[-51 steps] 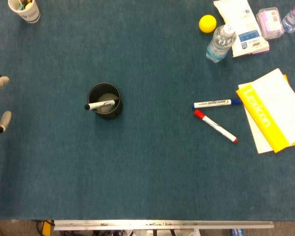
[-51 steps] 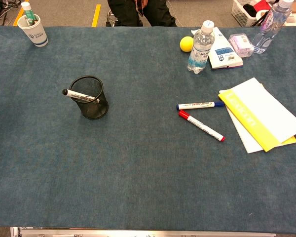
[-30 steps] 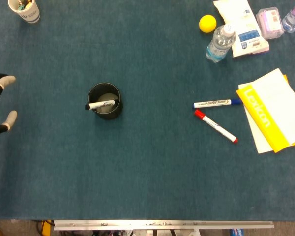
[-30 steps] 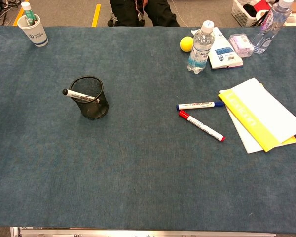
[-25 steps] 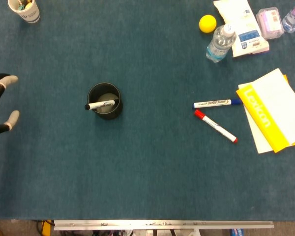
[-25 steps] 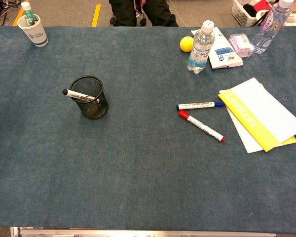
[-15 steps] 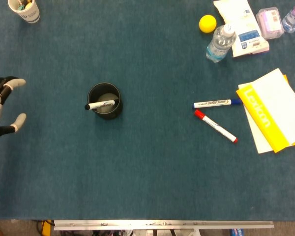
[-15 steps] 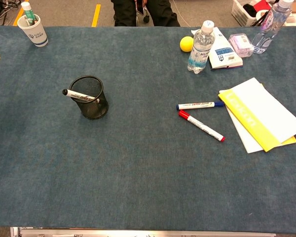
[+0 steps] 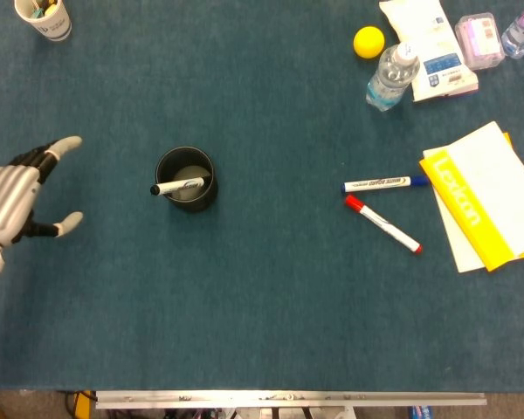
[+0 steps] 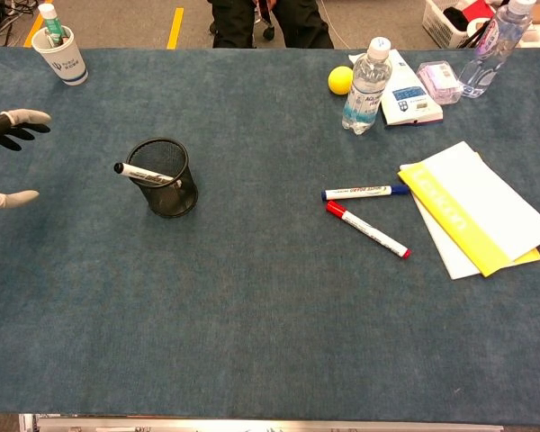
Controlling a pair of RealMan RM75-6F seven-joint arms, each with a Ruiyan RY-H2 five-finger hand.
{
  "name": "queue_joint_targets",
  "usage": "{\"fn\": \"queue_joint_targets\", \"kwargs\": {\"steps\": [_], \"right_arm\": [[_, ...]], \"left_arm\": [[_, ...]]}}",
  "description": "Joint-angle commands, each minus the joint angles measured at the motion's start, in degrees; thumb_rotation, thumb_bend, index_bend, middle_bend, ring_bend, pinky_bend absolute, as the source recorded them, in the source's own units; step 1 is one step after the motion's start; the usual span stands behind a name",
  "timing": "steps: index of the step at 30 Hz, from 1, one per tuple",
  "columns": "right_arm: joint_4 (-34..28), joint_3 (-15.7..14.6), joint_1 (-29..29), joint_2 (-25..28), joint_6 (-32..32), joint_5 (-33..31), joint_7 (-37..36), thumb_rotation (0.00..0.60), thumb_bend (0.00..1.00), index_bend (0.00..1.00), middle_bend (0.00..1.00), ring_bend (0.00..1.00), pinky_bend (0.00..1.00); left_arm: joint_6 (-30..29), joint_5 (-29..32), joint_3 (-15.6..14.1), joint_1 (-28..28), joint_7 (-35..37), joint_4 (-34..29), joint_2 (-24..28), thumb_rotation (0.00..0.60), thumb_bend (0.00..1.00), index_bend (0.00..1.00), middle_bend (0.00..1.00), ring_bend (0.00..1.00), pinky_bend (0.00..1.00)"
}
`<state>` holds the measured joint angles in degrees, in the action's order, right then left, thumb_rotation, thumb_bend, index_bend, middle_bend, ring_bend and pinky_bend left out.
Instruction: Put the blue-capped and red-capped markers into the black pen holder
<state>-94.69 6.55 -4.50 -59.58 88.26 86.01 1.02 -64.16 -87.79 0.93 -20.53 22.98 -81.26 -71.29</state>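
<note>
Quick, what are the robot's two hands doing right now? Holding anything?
Left hand: open, fingers spread, holding nothing, left of the black pen holder.
Right hand: not in either view.

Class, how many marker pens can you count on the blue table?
3: black-capped marker in the black mesh holder; blue-capped marker and red-capped marker beside the papers. The cup's contents are unclear.

Left robot hand (image 9: 13,203) hovers, fingers spread.
</note>
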Motion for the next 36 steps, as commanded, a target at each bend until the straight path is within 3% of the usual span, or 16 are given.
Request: {"fn": "queue_joint_targets", "kwargs": {"steps": [1,15,28,36], "right_arm": [[0.0,0.0,0.1,0.0,0.1,0.0,0.0,0.6,0.13,0.31,0.28,0.18,0.12],[0.3,-0.1,0.4,-0.3,0.4,-0.2,0.0,0.6,0.13,0.31,0.28,0.18,0.12],[0.5,-0.3,0.9,-0.2,1.0,0.0,-0.3,0.6,0.13,0.31,0.28,0.18,0.12],[1.2,-0.3,1.4,-0.3,1.5,-0.1,-1.1,0.6,0.13,0.31,0.28,0.18,0.12]], "left_arm": [[2.5,-0.7,-0.4,-2.0,4.9,1.8,-1.9,0.6,0.22,0.06,0.14,0.17,0.22],[9.2,-1.7,-0.3,-8.9,18.9,9.6,-9.0,0.6,0.2,0.04,0.13,0.17,0.22],[12.5,-1.6,-0.9,-12.7,24.5,11.4,-11.7,0.598,0.19,0.04,0.13,0.17,0.22],[13.5,-1.4,-1.1,-14.4,25.9,11.4,-13.1,0.558,0.17,0.04,0.13,0.17,0.22]]}}
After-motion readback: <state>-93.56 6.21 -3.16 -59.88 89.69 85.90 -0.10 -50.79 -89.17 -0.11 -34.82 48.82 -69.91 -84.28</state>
